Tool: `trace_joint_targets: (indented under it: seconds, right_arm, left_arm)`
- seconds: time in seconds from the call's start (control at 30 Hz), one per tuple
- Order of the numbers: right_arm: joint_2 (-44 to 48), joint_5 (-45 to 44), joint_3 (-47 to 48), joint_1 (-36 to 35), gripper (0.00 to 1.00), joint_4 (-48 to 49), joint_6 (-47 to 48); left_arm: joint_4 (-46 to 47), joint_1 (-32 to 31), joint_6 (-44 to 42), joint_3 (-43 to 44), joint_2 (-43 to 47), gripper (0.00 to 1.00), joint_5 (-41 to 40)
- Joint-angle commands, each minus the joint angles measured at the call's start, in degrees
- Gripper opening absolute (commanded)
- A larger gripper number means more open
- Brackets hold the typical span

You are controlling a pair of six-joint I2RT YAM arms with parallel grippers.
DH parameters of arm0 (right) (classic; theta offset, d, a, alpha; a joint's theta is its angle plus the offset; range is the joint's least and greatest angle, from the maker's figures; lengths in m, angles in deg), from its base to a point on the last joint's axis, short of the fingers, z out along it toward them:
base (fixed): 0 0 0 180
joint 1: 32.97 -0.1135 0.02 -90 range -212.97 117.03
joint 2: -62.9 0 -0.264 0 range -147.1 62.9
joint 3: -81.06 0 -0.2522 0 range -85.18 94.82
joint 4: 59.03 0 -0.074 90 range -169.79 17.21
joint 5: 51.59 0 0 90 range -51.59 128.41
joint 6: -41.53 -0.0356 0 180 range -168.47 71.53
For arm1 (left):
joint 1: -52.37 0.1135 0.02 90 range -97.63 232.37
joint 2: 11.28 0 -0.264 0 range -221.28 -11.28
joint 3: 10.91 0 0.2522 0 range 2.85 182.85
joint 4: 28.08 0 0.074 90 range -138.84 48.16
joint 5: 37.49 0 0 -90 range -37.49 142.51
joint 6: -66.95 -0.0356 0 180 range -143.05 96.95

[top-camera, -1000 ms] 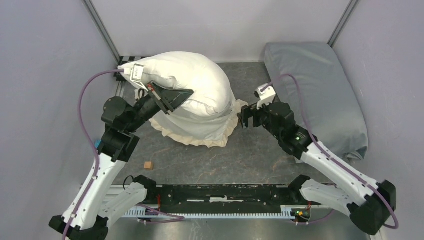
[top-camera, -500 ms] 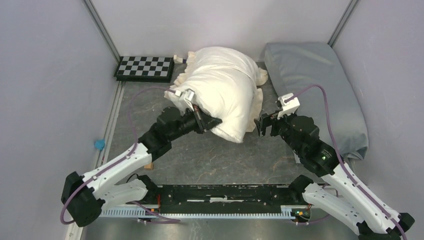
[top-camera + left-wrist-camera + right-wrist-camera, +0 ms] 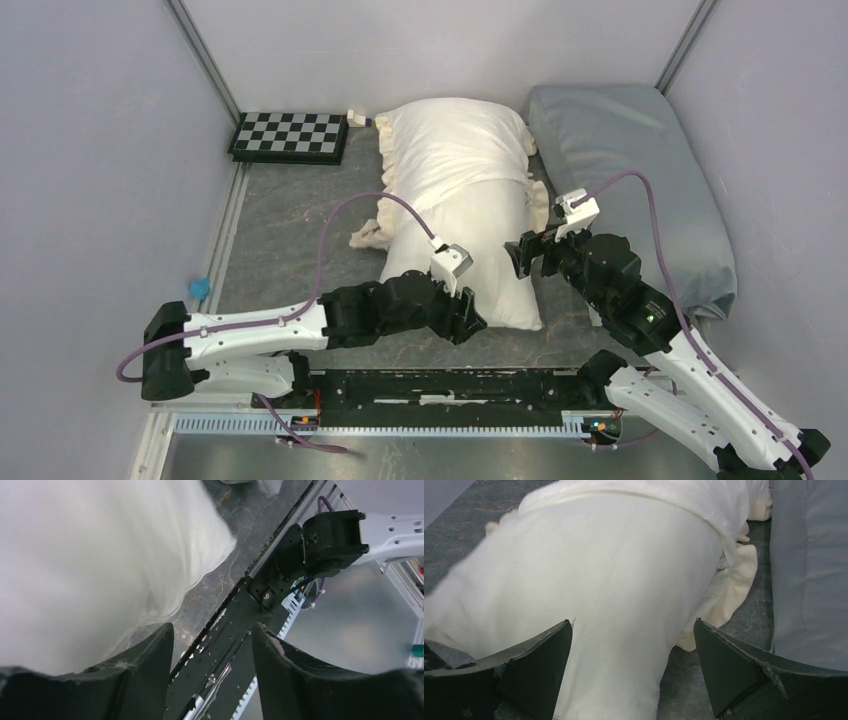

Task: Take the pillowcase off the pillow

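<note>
Left tool (image 3: 212,630) and right tool (image 3: 634,630), both spread empty, flank the half-bared pillow (image 3: 492,272), seemingly poised to pull the pillowcase (image 3: 455,150) further over it.

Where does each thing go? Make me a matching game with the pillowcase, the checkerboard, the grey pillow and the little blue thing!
Things:
1. frilly pillowcase
2. checkerboard
3. grey pillow
4. little blue thing

Places:
A. along the right side
B. far left corner
C. left edge, nearer the front
D. round the far end of the white pillow

Pairs: 1-D, 2-B, 3-A, 4-C
</note>
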Motion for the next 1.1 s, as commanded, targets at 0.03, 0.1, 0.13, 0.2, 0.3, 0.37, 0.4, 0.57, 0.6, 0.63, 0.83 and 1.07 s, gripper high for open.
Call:
trace_joint_targets:
  seconds: [0.03, 0.1, 0.13, 0.2, 0.3, 0.37, 0.4, 0.57, 0.6, 0.63, 0.83, 1.07]
  right_arm:
    - [-0.3, 3.0, -0.2, 0.1, 0.98, 1.6, -0.3]
    - [-1.9, 5.1, 0.0, 0.1, 0.98, 1.9, -0.3]
    - [-2.8, 6.5, 0.1, 0.1, 0.98, 2.1, -0.3]
    - [-4.8, 9.5, 0.0, 0.0, 0.98, 3.5, -0.9]
    - [-7.6, 11.8, -0.8, -1.6, 0.98, 7.5, -3.1]
    - [-9.6, 10.2, -0.5, -4.3, 0.98, 9.8, -4.2]
    - [-11.1, 7.3, 0.1, -7.0, 0.98, 10.8, -4.8]
    - [-22.5, -5.1, 8.5, -16.3, 0.98, 10.3, -8.7]
    - [-24.9, -9.4, 10.2, -18.3, 0.98, 9.4, -11.1]
    - [-26.8, -12.3, 12.2, -19.6, 0.98, 8.6, -12.5]
    - [-34.1, -21.0, 16.5, -26.2, 0.98, 9.7, -14.6]
    - [-26.6, -32.5, 10.4, -26.4, 0.98, 10.0, -15.6]
  left_arm:
    - [-18.7, -1.7, -10.3, 9.9, 6.3, 0.99, -7.7]
    - [-24.7, -1.6, -9.6, 13.4, 8.3, 1.00, -9.3]
    - [-27.5, -1.7, -9.3, 15.1, 9.3, 1.00, -10.6]
    - [-31.9, -1.1, -9.1, 17.7, 10.6, 1.00, -14.2]
    - [-36.1, 4.7, -9.1, 18.6, 11.3, 1.00, -15.7]
    - [-37.1, 12.2, -8.8, 17.8, 11.1, 1.00, -12.7]
    - [-37.1, 17.1, -8.5, 16.9, 11.1, 1.00, -10.1]
    - [-31.5, 31.4, -7.7, 11.8, 11.1, 1.00, 0.8]
    - [-29.5, 32.8, -7.0, 10.8, 10.8, 1.00, 2.5]
    - [-28.1, 33.8, -6.2, 9.7, 10.1, 1.00, 3.8]
    - [-16.7, 37.8, 0.2, 2.6, 5.6, 0.76, 19.5]
    - [0.9, 35.9, 10.4, -8.4, 3.6, 0.58, 33.5]
